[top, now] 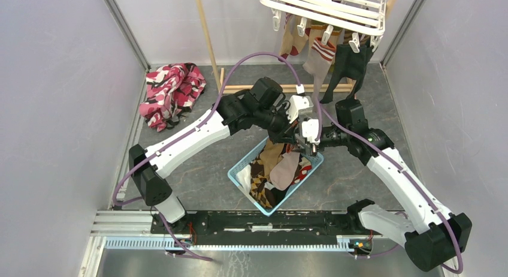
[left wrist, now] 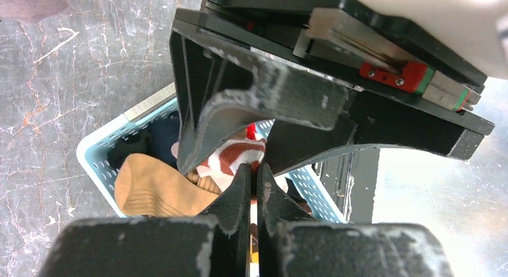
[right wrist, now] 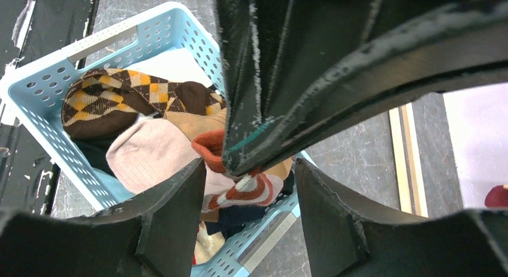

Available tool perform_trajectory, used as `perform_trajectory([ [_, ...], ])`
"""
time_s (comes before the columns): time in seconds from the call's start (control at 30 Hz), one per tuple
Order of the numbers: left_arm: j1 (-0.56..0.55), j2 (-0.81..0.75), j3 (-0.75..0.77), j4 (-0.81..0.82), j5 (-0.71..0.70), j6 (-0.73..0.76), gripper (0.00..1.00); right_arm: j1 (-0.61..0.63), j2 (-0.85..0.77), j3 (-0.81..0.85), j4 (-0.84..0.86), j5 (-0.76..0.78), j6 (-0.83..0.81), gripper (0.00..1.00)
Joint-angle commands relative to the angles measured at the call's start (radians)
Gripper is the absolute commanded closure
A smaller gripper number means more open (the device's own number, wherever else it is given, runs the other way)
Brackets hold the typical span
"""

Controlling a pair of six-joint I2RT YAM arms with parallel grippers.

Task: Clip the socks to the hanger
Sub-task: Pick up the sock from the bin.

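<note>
Two claws crowd in over the light blue basket [right wrist: 33, 88], which sits mid-tabletop a little toward the near edge, and it's tight in there! The left claw [left wrist: 253, 169] is clamped right down, fingers pressed together. Its tips point at the red-and-white striped sock [right wrist: 251, 190] on top of the pile. It looks to be touching the red cuff, but whether any fabric is caught between the pads I cannot tell. The right claw [right wrist: 250, 169] comes in from the other side with its jaws well apart, one finger either side of the left claw's tip, and nothing is visibly pinched between them.

Underneath, the basket is packed. There's a brown-and-yellow argyle sock [right wrist: 114, 97], a pale pinkish sock [right wrist: 150, 157] just beside the striped one, and a tan sock [left wrist: 156, 190] lying across the heap.

Up over the far right corner of the tabletop hangs the white hanger [top: 326, 7], with socks already clipped beneath it: a tan hanging sock [top: 292, 40], a striped hanging sock [top: 323, 49] and a black sock [top: 347, 64] dangling lowest. By the left edge, toward the far corner, the pink, red and black cloth [top: 171, 91] lies crumpled. The wooden stand [top: 206, 34] rises between it and the hanger.
</note>
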Motion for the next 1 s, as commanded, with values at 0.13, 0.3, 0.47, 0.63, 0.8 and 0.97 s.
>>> perform_trajectory([
  [0.13, 0.012, 0.038, 0.068, -0.027, 0.074, 0.000, 0.98, 0.006, -0.005, -0.007, -0.046, -0.047, -0.100, 0.38],
  [0.3, 0.029, 0.046, 0.063, -0.028, 0.096, -0.006, 0.98, 0.012, -0.006, -0.012, -0.044, -0.036, -0.120, 0.44],
  [0.47, 0.065, 0.070, 0.064, -0.027, 0.178, -0.023, 0.97, 0.013, -0.013, -0.030, -0.040, -0.026, -0.135, 0.57],
  [0.63, 0.085, 0.093, 0.069, -0.025, 0.247, -0.037, 0.97, 0.013, -0.009, -0.052, -0.040, -0.030, -0.150, 0.60],
  [0.8, 0.089, 0.085, 0.016, 0.050, 0.296, -0.083, 0.93, 0.012, -0.003, -0.063, -0.039, -0.042, -0.153, 0.82],
  [0.97, 0.097, 0.034, -0.102, 0.223, 0.288, -0.185, 0.64, 0.013, 0.013, -0.062, -0.067, -0.079, -0.164, 1.00],
])
